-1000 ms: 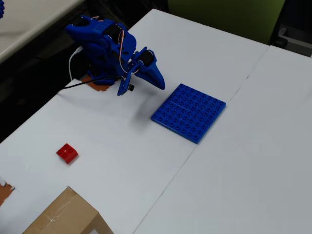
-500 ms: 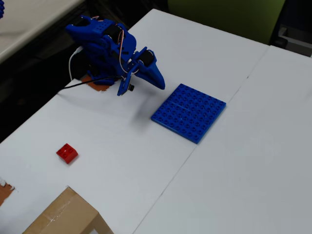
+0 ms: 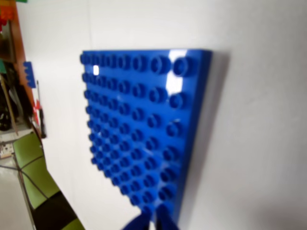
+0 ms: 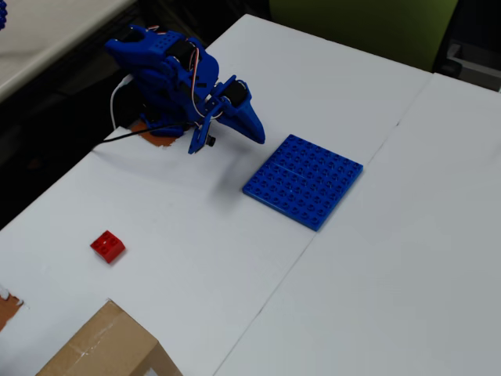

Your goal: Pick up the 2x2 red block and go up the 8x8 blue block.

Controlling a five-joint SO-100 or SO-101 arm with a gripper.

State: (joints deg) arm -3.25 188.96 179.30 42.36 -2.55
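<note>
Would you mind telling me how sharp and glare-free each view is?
Wrist view: soft and blurred, with white glare patches on the blue plate, whose near studs smear; gripper tips barely enter at the bottom. Overhead view: sharp and evenly lit, with soft shadows and the red block crisp.

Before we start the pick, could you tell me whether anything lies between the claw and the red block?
Nothing visible does. In the overhead view, only bare white table separates the claw from the 2x2 red block; the cardboard box sits off that line.
</note>
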